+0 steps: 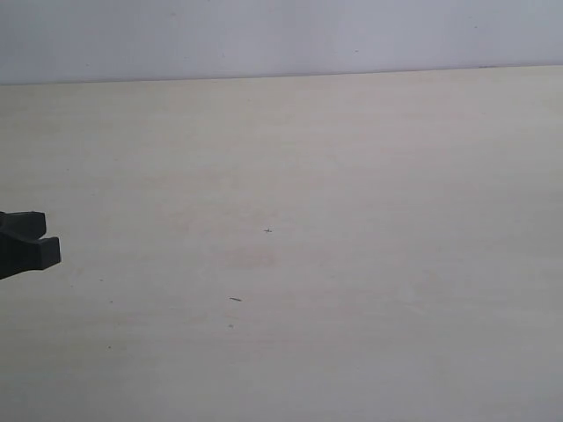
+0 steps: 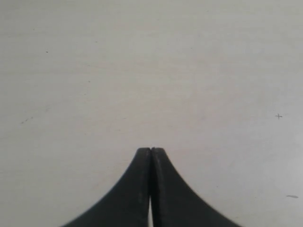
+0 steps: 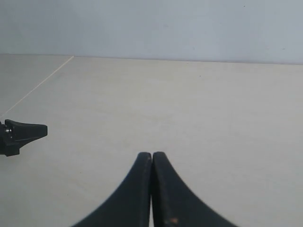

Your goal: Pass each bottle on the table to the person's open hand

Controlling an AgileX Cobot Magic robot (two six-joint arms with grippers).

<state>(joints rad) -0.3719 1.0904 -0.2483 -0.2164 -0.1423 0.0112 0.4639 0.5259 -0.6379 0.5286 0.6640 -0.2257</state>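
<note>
no bottle or hand shows on the bench, so handovers look done; the left end effector and right end effector sit pinched closed, empty.

Cream table — black left end effector

Pale cream table, faint wood grain; tiny cross mark, short dark fleck near middle.

The table is finished matt and smooth, with faint wood grain. The left gripper and right gripper are seen as matt black plastic.
</note>
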